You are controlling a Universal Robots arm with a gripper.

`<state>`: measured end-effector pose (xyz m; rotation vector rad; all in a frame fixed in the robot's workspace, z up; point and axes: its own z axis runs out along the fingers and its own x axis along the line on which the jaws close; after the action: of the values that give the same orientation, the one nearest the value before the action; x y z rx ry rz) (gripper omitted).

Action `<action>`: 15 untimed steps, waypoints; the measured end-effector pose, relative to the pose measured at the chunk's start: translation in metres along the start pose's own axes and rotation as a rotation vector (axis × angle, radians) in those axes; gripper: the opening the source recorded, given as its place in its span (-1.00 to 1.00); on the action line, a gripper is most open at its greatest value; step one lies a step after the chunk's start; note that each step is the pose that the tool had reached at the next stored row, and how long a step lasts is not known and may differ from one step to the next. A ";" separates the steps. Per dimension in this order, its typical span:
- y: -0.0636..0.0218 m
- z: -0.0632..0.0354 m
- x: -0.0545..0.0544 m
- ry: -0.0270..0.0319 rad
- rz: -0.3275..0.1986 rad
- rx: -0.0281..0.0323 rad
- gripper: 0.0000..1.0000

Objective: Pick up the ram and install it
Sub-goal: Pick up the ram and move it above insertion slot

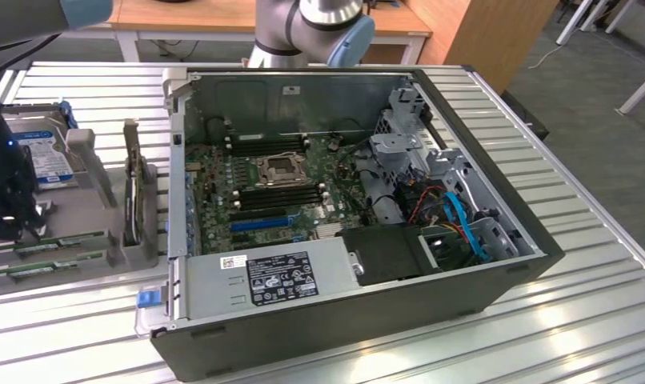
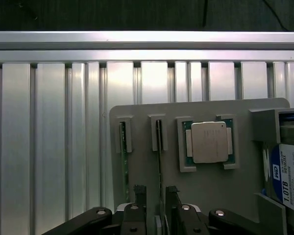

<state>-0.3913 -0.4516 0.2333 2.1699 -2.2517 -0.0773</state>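
On the slatted metal table (image 1: 578, 320), an open computer case (image 1: 301, 328) lies on its side with the motherboard (image 1: 269, 184) facing up. Just beside it, toward the exterior view's left, is a grey holder (image 1: 82, 204). The arm (image 1: 5, 152) stands over the far left end of that holder, well apart from the case.

Wrist view findings: the gripper (image 2: 156, 194) hangs directly above the holder with its jaws apart and nothing held. The ram (image 2: 159, 147) stands on edge in a narrow slot of the holder. Its thin top edge runs in between the two fingers (image 2: 139, 192), one finger to each side; whether either finger touches it cannot be told. A second stick (image 2: 123, 156) stands on edge in the neighbouring slot, parallel to the first and outside the fingers. On the other side of the ram, a square silver processor chip (image 2: 209, 142) sits flat in its own pocket. Beyond that pocket is a hard drive (image 2: 290, 178) with a blue and white label.

Exterior view findings: both sticks appear as long green strips with white labels, lying side by side at the near left end of the holder. The arm's dark bulk covers the gripper's tips from this side, so the jaw position is read from the wrist view.
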 end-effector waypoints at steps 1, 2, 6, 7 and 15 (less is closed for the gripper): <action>0.0002 0.0000 0.001 0.0000 0.000 0.0000 -0.41; 0.0003 0.0000 0.002 0.0000 0.000 0.0001 -0.41; 0.0007 -0.0001 0.006 0.0000 0.000 0.0001 -0.41; 0.0008 -0.0001 0.007 -0.0001 0.000 0.0001 -0.41; 0.0013 -0.0002 0.013 -0.0001 0.000 0.0001 -0.41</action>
<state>-0.3931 -0.4647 0.2332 2.1701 -2.2517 -0.0772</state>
